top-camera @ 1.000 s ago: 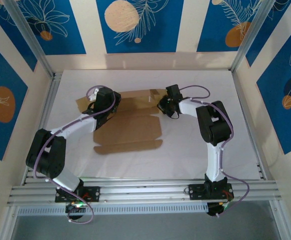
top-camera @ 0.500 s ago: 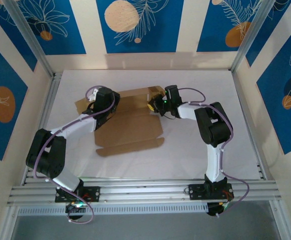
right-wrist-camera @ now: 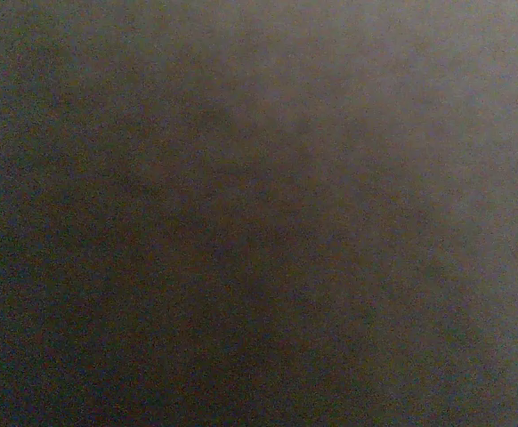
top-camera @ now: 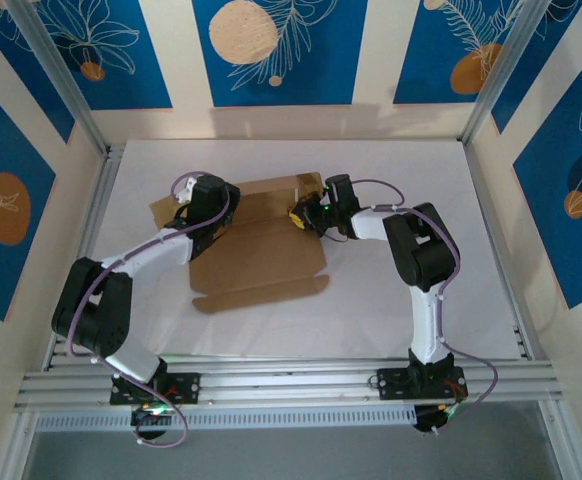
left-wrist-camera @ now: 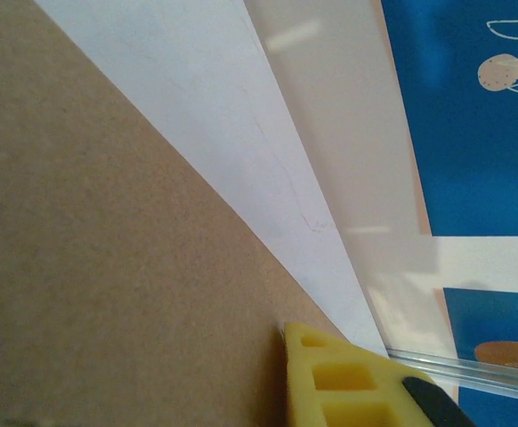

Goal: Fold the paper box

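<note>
The paper box (top-camera: 256, 255) lies mostly flat, left of centre on the white table (top-camera: 421, 170), with loads of bare room to its right and near side. Left gripper (top-camera: 203, 205) sits over its left part, right gripper (top-camera: 301, 213) against the raised far-right flap (top-camera: 306, 188). Can't tell either one's opening: the right wrist view is dark blur, and the left shows one yellow finger (left-wrist-camera: 348, 382). Since a second ago the right gripper slid left.

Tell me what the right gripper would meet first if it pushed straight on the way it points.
The paper box: from above, the right gripper points left at its raised right flap, apparently touching it. The dark right wrist view fits that, though depth is unclear.
</note>
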{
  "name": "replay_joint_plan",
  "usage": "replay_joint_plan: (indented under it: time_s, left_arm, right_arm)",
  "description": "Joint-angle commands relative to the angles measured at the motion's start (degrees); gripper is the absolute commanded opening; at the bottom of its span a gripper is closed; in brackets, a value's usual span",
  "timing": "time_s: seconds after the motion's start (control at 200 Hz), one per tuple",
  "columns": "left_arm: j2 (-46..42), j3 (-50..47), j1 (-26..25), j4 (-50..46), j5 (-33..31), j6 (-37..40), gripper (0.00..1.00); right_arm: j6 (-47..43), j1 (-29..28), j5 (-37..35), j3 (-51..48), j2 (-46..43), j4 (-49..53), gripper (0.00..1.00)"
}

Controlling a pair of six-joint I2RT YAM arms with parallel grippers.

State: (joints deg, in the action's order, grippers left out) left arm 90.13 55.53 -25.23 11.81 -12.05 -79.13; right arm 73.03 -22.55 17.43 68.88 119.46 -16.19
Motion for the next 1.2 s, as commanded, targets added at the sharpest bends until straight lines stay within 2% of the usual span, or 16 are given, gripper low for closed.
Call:
replay_joint_plan:
  time_s: [0.0,0.125,0.505,0.6,0.73,0.825,0.92,1.0,1.06,1.195]
  left_arm:
    - [0.9,-2.4,-0.8,-5.5,2.9,1.8,0.15]
    - [0.2,-3.0,-0.6,-5.8,2.3,3.0,0.15]
    - [-0.2,-3.7,-0.3,-6.5,2.0,5.1,0.14]
    - [-0.4,-3.2,-0.3,-7.3,2.1,5.7,0.14]
    - [-0.8,-3.2,-0.2,-7.6,2.2,5.8,0.14]
    - [-1.2,-3.3,-0.1,-7.7,2.2,5.8,0.15]
    - [-1.4,-3.2,0.1,-7.9,2.4,5.9,0.15]
    - [-1.0,-3.0,0.1,-7.9,2.8,5.7,0.15]
    - [-0.7,-2.9,0.1,-7.9,3.1,5.3,0.15]
    - [-0.5,-2.8,0.2,-7.8,3.4,5.0,0.15]
  right_arm:
    - [-5.9,1.1,4.4,-0.3,-3.2,3.5,0.23]
    - [-11.5,2.8,9.3,-1.7,-7.0,5.2,0.25]
    - [-26.6,7.5,14.4,-5.8,-21.3,14.3,0.25]
    - [-30.2,9.3,10.5,-6.6,-27.3,16.4,0.25]
    - [-32.3,13.7,0.5,-5.4,-32.2,20.7,0.20]
    - [-33.3,16.2,-8.3,0.0,-29.4,28.9,0.18]
    - [-36.5,17.3,-11.9,8.1,-21.5,37.6,0.17]
    - [-40.6,17.0,-10.6,15.4,-14.3,42.4,0.12]
    - [-43.4,16.6,-8.5,18.7,-10.3,43.8,0.13]
    - [-56.3,13.0,-6.8,18.6,-7.7,41.2,0.14]
